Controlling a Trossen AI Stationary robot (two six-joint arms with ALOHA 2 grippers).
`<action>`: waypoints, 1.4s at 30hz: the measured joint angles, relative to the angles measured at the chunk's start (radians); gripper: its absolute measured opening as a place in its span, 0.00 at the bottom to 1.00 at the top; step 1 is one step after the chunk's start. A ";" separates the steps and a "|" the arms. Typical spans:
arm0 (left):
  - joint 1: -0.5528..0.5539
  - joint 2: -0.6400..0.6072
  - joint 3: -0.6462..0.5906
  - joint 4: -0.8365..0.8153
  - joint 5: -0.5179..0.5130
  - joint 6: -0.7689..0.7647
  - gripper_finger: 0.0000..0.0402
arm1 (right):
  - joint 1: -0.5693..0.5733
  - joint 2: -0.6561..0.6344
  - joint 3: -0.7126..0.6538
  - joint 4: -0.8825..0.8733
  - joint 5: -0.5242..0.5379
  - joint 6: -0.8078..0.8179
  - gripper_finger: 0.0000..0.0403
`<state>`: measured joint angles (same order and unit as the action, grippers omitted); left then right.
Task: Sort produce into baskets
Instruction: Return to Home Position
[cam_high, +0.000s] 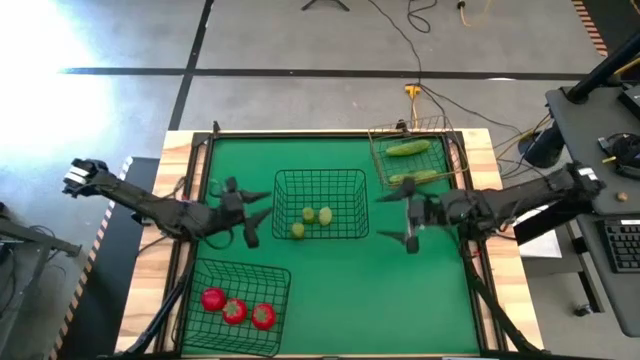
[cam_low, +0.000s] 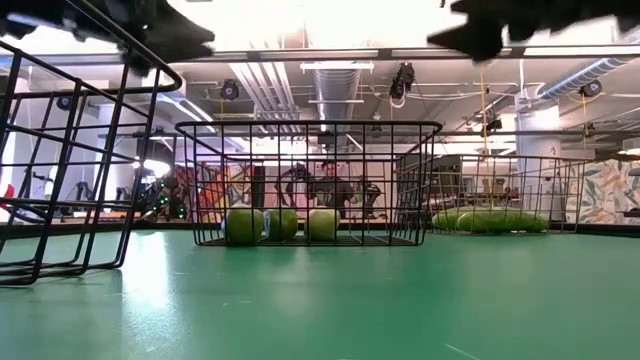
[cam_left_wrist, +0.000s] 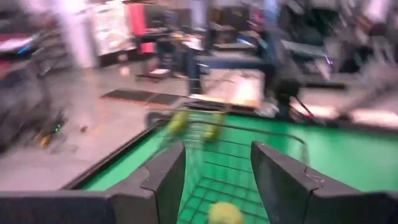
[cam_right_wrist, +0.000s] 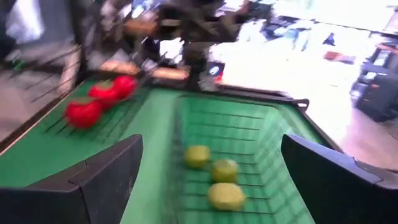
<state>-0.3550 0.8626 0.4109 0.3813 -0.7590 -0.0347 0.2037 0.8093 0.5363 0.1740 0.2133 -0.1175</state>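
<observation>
Three pale yellow-green fruits (cam_high: 311, 219) lie on the floor of the dark middle basket (cam_high: 320, 177); they also show in the low view (cam_low: 282, 224). Three red tomatoes (cam_high: 236, 309) lie in the dark near-left basket (cam_high: 236, 268). Two green cucumbers (cam_high: 410, 162) lie in the tan far-right basket (cam_high: 384, 165). My left gripper (cam_high: 254, 213) is open and empty just left of the middle basket. My right gripper (cam_high: 399, 217) is open and empty just right of it.
The green mat has bare room at the near middle and right (cam_high: 390, 300). A raised black rim (cam_high: 300, 134) frames the mat. Cables (cam_high: 420, 90) lie on the floor beyond the far edge.
</observation>
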 joint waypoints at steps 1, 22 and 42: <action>0.001 -0.040 -0.024 -0.002 -0.028 -0.041 0.41 | -0.038 -0.019 -0.044 0.049 -0.020 0.011 0.93; 0.184 -0.646 -0.399 0.012 0.353 0.008 0.41 | -0.231 -0.809 -0.509 -0.120 -0.164 0.137 0.93; 0.368 -0.854 -0.401 -0.335 0.588 -0.051 0.41 | -0.256 -0.795 -0.524 -0.122 -0.264 0.152 0.17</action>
<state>0.0127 0.0090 0.0097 0.0461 -0.1708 -0.0856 -0.0518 0.0140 0.0124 0.0523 -0.0507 0.0344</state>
